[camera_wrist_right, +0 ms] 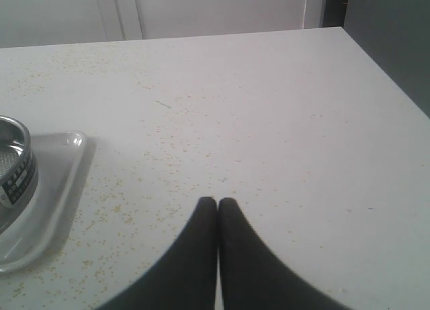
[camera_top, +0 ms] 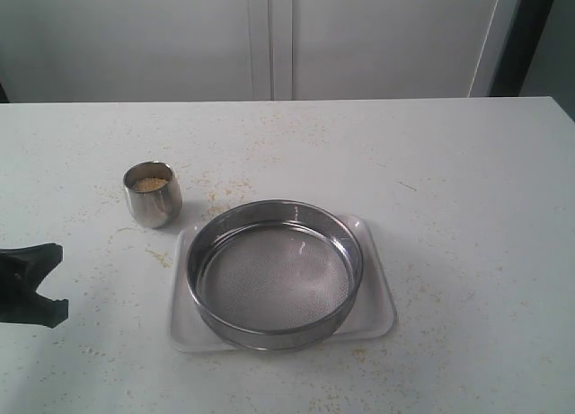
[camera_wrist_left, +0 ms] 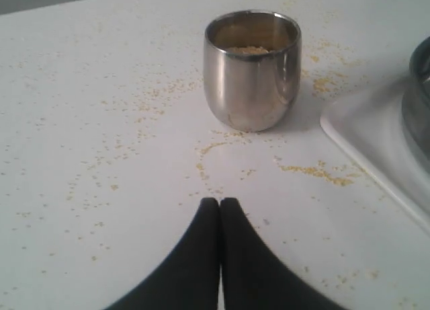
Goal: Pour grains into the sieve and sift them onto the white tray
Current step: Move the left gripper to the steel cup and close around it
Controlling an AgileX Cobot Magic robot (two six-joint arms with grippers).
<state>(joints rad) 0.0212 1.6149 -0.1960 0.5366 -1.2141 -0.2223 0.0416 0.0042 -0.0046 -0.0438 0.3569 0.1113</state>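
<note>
White table (camera_top: 449, 162) is carrying scattered specks. Grains (camera_top: 150, 183) are sitting in one steel cup (camera_top: 153, 203), just beside one sieve (camera_top: 275, 275) lying on one white tray (camera_top: 375, 297). The left end effector (camera_wrist_left: 220, 204) is hovering low facing the cup, tips pressed together. The right end effector (camera_wrist_right: 217, 202), tips likewise pressed together, is hanging beside the tray.

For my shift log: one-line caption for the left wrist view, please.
Closed left gripper faces a steel cup of grains on the grain-strewn table, white tray corner beside it.
</note>
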